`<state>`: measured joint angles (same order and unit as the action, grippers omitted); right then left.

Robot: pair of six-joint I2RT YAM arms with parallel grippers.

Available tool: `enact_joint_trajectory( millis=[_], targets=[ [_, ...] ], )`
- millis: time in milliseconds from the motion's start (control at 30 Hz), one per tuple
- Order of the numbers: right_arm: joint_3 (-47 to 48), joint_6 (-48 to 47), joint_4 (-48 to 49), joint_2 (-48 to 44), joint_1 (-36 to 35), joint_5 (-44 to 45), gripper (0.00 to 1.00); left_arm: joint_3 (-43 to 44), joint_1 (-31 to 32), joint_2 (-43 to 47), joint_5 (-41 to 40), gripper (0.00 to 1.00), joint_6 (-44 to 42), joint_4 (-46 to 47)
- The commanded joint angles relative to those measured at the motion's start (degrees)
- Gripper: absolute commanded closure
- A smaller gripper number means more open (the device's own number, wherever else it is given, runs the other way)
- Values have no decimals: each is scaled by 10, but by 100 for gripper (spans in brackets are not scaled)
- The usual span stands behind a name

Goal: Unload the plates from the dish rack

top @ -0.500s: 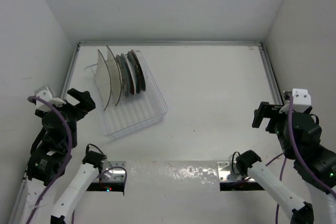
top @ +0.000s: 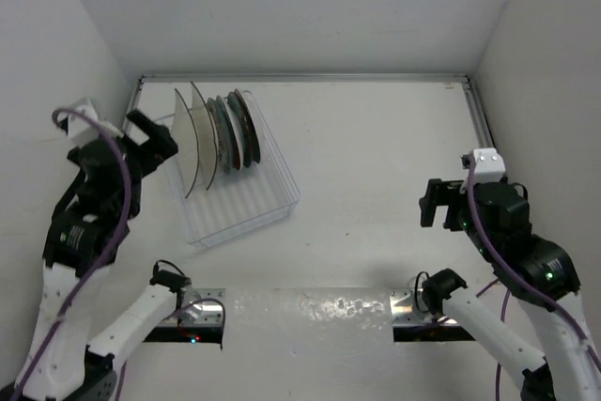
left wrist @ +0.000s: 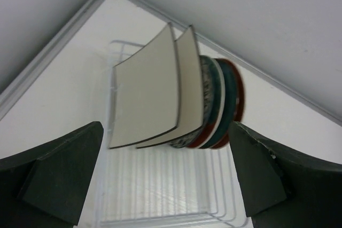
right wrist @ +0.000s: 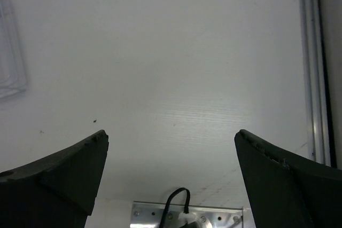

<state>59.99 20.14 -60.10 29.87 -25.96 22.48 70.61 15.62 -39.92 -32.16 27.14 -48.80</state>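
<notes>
Black-and-white arms (top: 94, 196), purple cables (top: 481, 232)

The plates (top: 212, 133) stand on edge, packed close, in the far half of the dish rack (top: 242, 206); its near half lies open. The left wall (top: 56, 72) crowds the rack's left side. To its right, the table (top: 376, 157) gives wide room.

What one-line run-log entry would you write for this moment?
stage: pre-grasp | left gripper: open, beside dish rack, facing plates | right gripper: open, above table | plates: standing on edge in rack, none out
</notes>
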Motion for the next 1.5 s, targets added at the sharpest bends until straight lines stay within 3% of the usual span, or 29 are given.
enact_joint_trajectory(
  millis=[0, 233, 333, 433, 467, 533, 1033, 1200, 1400, 1467],
  targets=[
    [-35, 18, 59, 19, 1, -70, 1, 71, -7, -125, 67, 0, -2, 23],
    [-93, 40, 116, 26, 1, -136, 1, 189, -8, -327, -25, 4, 9, -3],
    [-107, 45, 124, 27, 2, -149, 1, 252, -9, -399, -55, 12, 10, -24],
    [-119, 46, 128, 18, 1, -155, 1, 292, -25, -467, -52, 26, 13, -31],
    [-121, 45, 126, 14, 1, -154, 1, 296, -33, -477, -40, 34, 13, -35],
    [-123, 40, 124, 8, 1, -153, 1, 286, -51, -487, -17, 39, 11, -25],
    [-169, 43, 171, 19, 1, -176, 1, 205, -89, -540, 38, 54, 15, 32],
    [-184, 48, 187, 23, 2, -187, 1, 189, -102, -560, 48, 69, 29, 30],
    [-185, 48, 190, 27, 2, -188, 1, 172, -106, -562, 58, 70, 34, 35],
    [-185, 48, 190, 26, 1, -188, 1, 172, -107, -560, 60, 84, 34, 34]
  ],
)
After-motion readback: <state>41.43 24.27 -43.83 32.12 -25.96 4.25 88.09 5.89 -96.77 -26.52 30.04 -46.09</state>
